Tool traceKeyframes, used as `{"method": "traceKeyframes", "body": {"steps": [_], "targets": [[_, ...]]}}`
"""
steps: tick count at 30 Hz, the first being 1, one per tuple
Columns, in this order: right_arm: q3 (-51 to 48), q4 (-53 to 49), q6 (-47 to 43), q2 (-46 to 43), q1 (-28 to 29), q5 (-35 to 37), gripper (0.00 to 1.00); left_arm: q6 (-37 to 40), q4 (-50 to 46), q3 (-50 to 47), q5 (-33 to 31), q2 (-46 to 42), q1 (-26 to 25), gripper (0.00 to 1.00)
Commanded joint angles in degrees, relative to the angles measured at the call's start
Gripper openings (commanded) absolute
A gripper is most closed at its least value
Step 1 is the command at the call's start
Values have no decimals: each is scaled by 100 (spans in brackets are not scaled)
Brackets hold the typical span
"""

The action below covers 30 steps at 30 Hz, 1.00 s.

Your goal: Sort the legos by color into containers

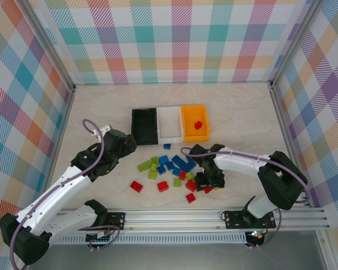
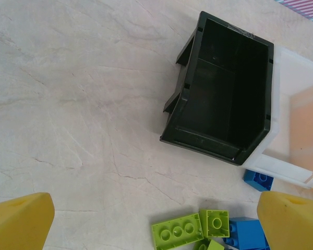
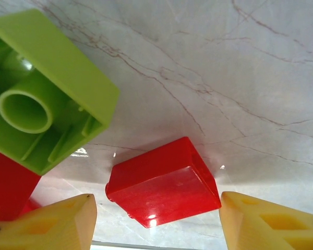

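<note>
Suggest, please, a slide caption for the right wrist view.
Right claw open around a red brick on the table, an upturned green brick beside it.

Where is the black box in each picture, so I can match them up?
Top view: black box at the left end of the row of three boxes.
Left wrist view: black box upper right, seen at a slant.
Right wrist view: aimed at a red brick and a green brick.
Shared landmark: the white box right beside it.

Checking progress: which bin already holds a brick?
The orange-yellow plastic bin, rightmost: one red brick inside; the black bin and white bin look empty.
</note>
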Motion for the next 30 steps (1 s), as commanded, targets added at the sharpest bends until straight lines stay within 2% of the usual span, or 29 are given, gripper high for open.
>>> {"method": "traceKeyframes", "body": {"steps": [1, 6, 10, 18, 21, 26, 30], "targets": [[-406, 618, 40, 277, 36, 494, 63, 39, -47, -82, 25, -62, 67, 100], [-125, 143, 43, 203, 26, 989, 66, 42, -67, -81, 37, -67, 89, 100], [-60, -13, 76, -64, 26, 1088, 71, 31, -47, -76, 60, -67, 93, 100], [-458, 604, 325, 398, 50, 574, 73, 11, 6, -113, 89, -56, 111, 100], [-518, 786, 426, 644, 146, 398, 69, 20, -53, -90, 67, -39, 119, 100], [-559, 761, 549, 714, 169, 622, 59, 40, -113, -59, 50, -85, 146, 100], [-567, 693, 670, 440, 171, 915, 58, 45, -108, -67, 54, -114, 168, 100]]}}
